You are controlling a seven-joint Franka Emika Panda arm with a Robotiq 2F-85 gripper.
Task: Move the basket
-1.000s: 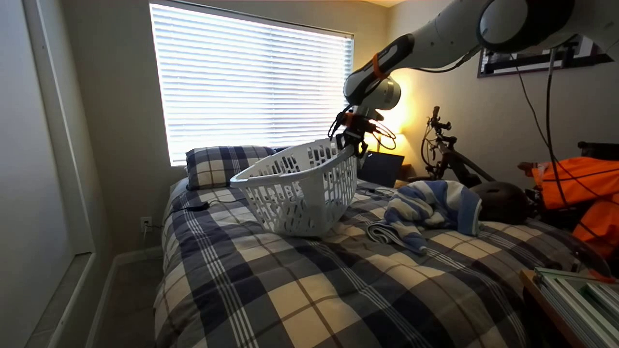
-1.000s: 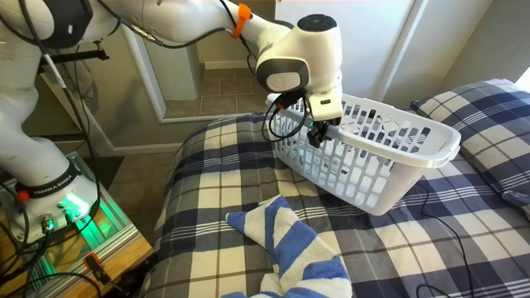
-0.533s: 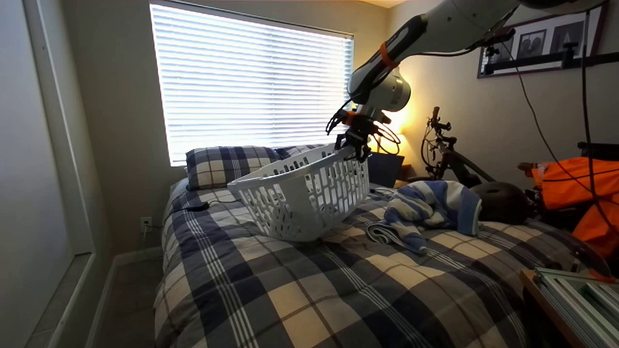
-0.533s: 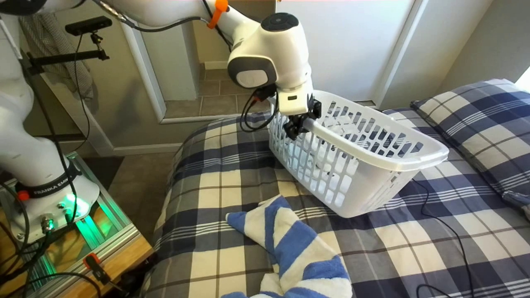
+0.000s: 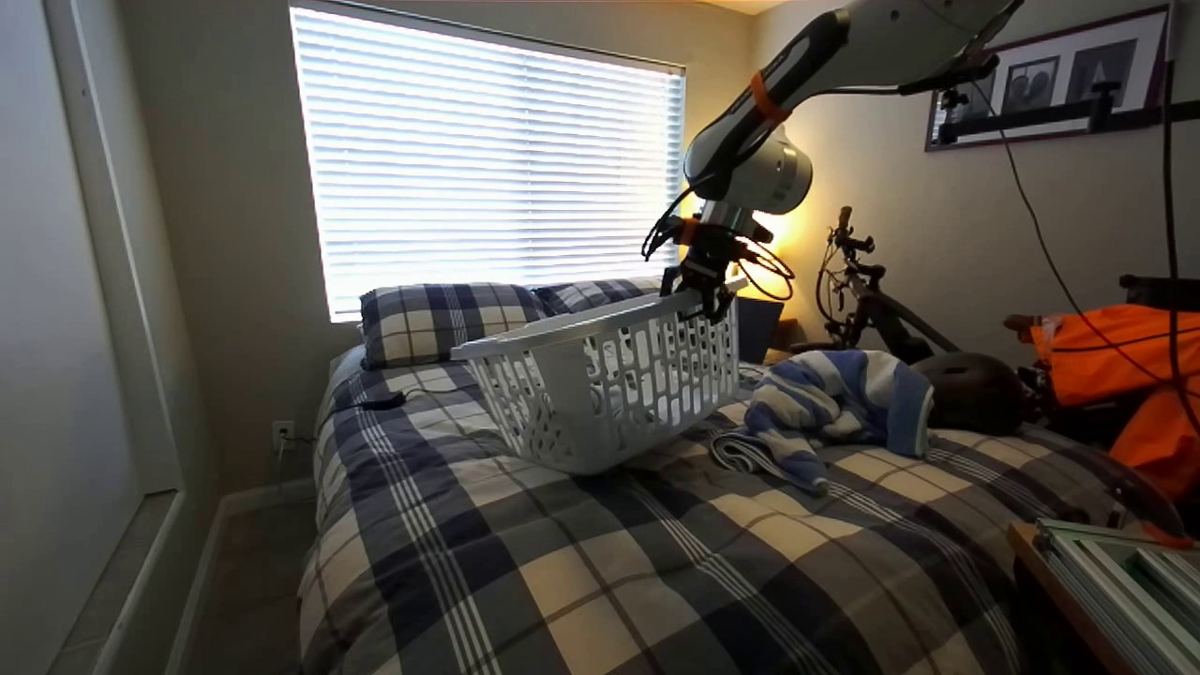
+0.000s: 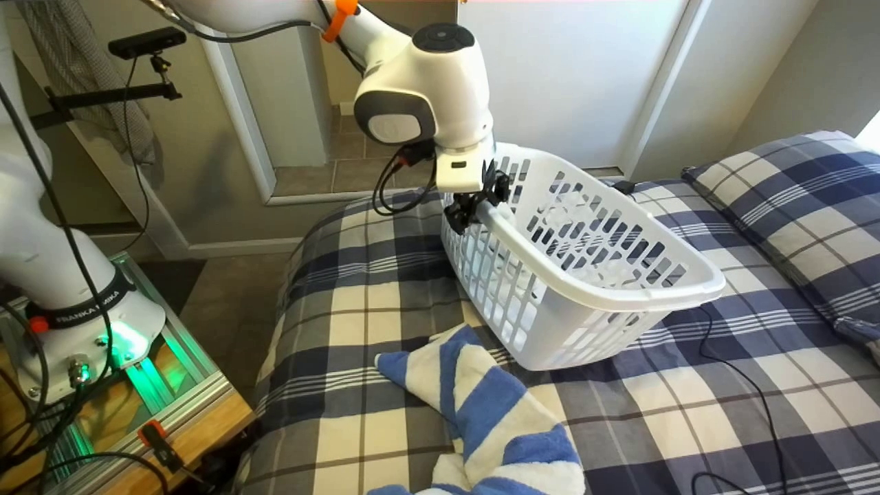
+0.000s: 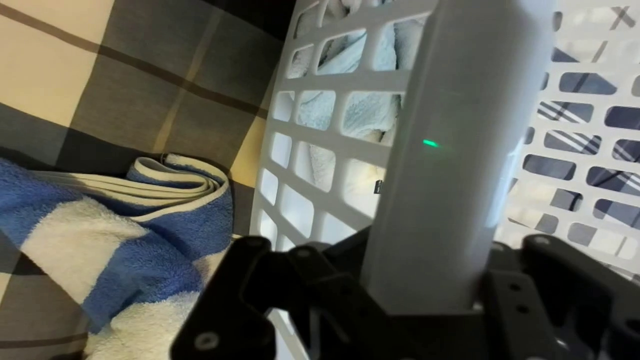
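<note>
The basket (image 5: 562, 384) is a large white slotted laundry basket on the plaid bed, seen in both exterior views (image 6: 584, 330). Its near lower corner is down at the bed; I cannot tell whether the rest of its base is lifted. White and pale blue cloth lies inside. My gripper (image 5: 698, 302) is shut on the basket's thick rim at one long side, with one finger inside and one outside; in an exterior view the gripper (image 6: 479, 207) points down at the rim. In the wrist view the rim (image 7: 450, 150) fills the space between the dark fingers (image 7: 425, 285); the fingertips are hidden.
A blue and white striped towel (image 6: 495, 405) lies on the bed (image 5: 562, 553) beside the basket. Pillows (image 5: 441, 323) lie at the bed's head. A black cable (image 6: 749, 385) runs over the bed. A dark helmet (image 5: 975, 389) stands past the towel.
My gripper has drawn the basket toward the robot base, leftward in one exterior view and its far end rightward in another, and the basket has turned somewhat. The towel has not moved.
</note>
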